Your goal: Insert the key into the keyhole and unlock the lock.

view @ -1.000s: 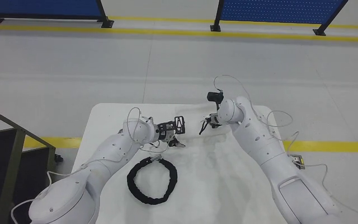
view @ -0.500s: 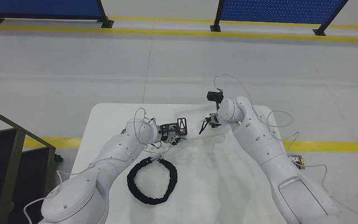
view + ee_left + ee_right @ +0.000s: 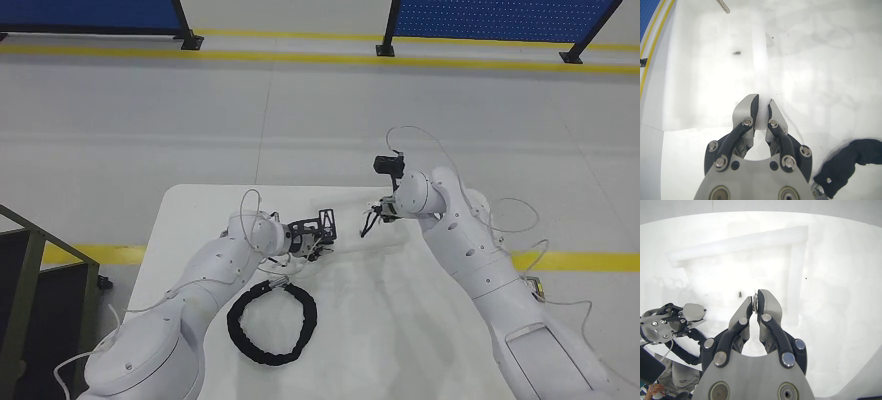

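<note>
On white table (image 3: 400, 320), right gripper (image 3: 754, 300) pinches key (image 3: 754, 304)

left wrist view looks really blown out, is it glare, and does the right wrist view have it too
Left wrist view: yes, glare washes the table white, though the black lock stands out. Right wrist view: same glare, and the table edge bows in a curve, yet the key shows, pinched in the jaws of the right gripper.

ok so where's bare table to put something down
Bare table between the lock and the right arm, and the far-left corner. Crowded at the far middle, where the left gripper and the right gripper with the key face each other.
</note>
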